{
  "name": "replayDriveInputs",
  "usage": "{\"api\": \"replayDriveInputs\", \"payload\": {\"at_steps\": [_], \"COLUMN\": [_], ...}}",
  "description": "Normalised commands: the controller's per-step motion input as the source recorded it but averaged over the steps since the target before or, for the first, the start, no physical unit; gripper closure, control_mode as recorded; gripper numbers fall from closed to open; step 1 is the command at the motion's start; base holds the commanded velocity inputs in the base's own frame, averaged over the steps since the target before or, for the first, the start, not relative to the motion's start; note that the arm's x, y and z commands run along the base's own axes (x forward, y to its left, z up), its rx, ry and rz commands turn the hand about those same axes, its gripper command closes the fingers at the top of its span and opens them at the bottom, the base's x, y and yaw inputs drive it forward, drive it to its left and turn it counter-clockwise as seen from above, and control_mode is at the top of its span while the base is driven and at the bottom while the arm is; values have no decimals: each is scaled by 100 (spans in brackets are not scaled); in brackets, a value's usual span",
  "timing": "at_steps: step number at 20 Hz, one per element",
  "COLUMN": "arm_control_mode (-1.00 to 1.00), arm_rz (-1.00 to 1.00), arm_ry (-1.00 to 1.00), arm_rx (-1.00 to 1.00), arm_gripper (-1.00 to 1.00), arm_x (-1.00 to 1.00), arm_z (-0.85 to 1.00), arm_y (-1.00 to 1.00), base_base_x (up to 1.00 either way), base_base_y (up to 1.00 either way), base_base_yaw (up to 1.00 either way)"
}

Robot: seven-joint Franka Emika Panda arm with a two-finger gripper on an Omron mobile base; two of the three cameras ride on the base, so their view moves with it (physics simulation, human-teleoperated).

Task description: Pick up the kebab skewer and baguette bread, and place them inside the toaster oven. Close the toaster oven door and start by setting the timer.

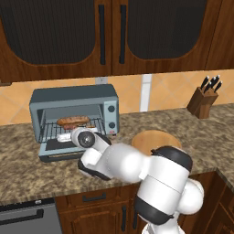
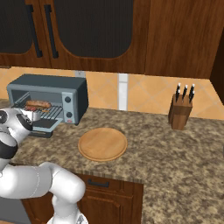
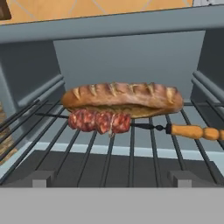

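Note:
The grey-blue toaster oven stands on the counter with its door folded down flat. On its wire rack the golden-brown baguette bread lies crosswise. The kebab skewer rests right in front of it, touching it, with its wooden handle to the right in the hand view. My gripper hovers over the lowered door at the oven's mouth. It is open, with nothing between its fingers.
A round wooden board lies on the counter to the oven's right. A knife block stands farther right against the wall. Dark wood cabinets hang above the oven. The oven's knob panel faces front on its right side.

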Motion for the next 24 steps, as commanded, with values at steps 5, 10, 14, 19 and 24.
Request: {"api": "replayDriveInputs", "payload": {"at_steps": [5, 10, 14, 19, 24], "arm_control_mode": [-100, -100, -100, -100, -100], "arm_rz": [0, 0, -1, -1, 0], "arm_ry": [0, 2, 7, 5, 0], "arm_rx": [0, 0, 0, 0, 0], "arm_gripper": [-100, -100, -100, -100, -100], "arm_x": [-13, -12, 0, 3, 22], "arm_z": [-3, -10, 0, 0, -2], "arm_y": [0, 0, 0, 0, 0], "base_base_x": [0, 0, 0, 0, 0], "base_base_y": [0, 0, 0, 0, 0], "base_base_yaw": [0, 0, 0, 0, 0]}}
